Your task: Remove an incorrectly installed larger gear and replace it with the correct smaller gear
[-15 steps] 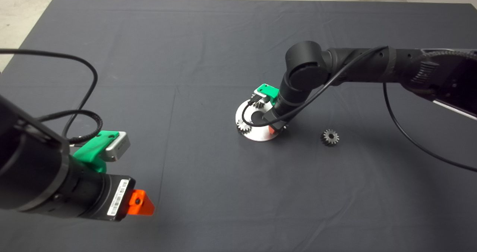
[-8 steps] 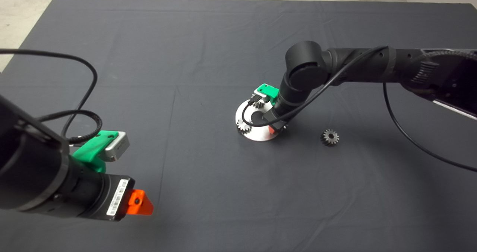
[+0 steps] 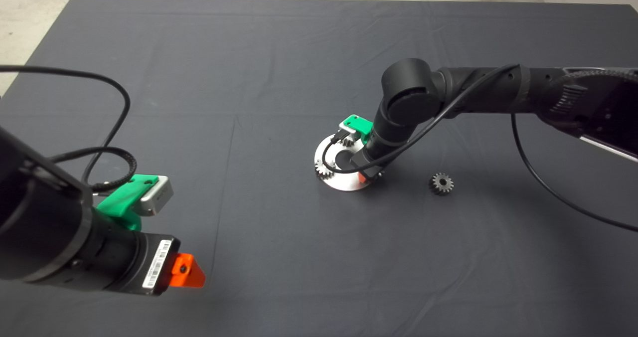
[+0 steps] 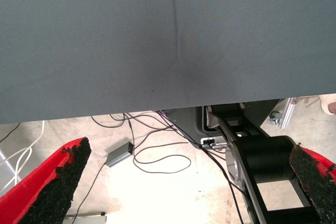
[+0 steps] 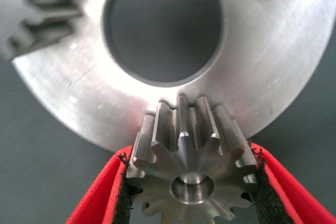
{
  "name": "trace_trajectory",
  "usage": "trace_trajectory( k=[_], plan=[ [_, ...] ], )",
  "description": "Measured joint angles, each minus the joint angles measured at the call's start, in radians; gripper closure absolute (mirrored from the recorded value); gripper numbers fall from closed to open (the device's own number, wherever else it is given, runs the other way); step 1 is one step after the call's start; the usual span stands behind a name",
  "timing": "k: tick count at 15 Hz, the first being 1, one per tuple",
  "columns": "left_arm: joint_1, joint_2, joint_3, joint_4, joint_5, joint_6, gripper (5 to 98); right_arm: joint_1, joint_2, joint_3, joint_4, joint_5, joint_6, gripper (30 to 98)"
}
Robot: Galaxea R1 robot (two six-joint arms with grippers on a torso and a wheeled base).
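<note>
Right pincer [image 5: 191, 192] clamped on larger gear [image 5: 191, 156] at round metal plate [image 3: 344, 181] near counter centre, smaller gear [image 3: 441, 183] lying just beside plate toward right edge, left pincer [image 4: 184, 182] spread wide, empty, at counter's lower left corner.

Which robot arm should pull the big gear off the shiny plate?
The right. Its claw is already shut on the larger gear at the round plate. The left claw waits far away by the mat's edge.
</note>
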Motion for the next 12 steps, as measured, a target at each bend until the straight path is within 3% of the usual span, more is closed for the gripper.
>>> trace_trajectory(
  k=[12],
  plan=[
    [0.0, 0.001, 0.0, 0.0, 0.001, 0.0, 5.8, 0.024, -0.005, 0.027, 0.003, 0.005, 0.017, 79.4]
  ],
)
